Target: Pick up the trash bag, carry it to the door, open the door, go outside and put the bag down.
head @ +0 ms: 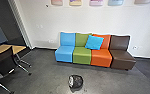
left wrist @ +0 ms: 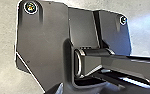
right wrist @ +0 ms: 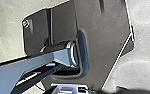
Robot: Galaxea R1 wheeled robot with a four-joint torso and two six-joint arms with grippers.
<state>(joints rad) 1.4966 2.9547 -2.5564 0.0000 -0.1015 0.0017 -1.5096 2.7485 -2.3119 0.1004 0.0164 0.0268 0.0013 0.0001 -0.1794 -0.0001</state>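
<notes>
Floor [head: 47, 76], grey and smooth, lies open between the chair side and the row of seats, with the trash bag [head: 77, 82], a dark rounded bundle with a pale patch on one side, resting on it near the robot. Bare floor shows all around the bag, and it sits well apart from the seats. Ahead, the open room ends at a white wall [head: 44, 21] with a dark strip [head: 44, 48] along its foot. Four joined seats stand just before that wall and take up much of its width: a light blue seat [head: 64, 53], a green seat [head: 81, 55], an orange seat [head: 101, 58] and a brown seat [head: 122, 59]. A bright blue cushion [head: 94, 42] leans across the green and orange backs. On the left, a dark chair [head: 3, 60] with shiny legs and a wood-topped table [head: 19, 48] narrow the way, and behind them a dark partition [head: 6, 25] meets the wall at a pale upright frame [head: 22, 23]. Pastel panels [head: 96, 2] hang high on the wall. How far open the left gripper or the right gripper is, or whether either has hold of anything, I cannot tell.
</notes>
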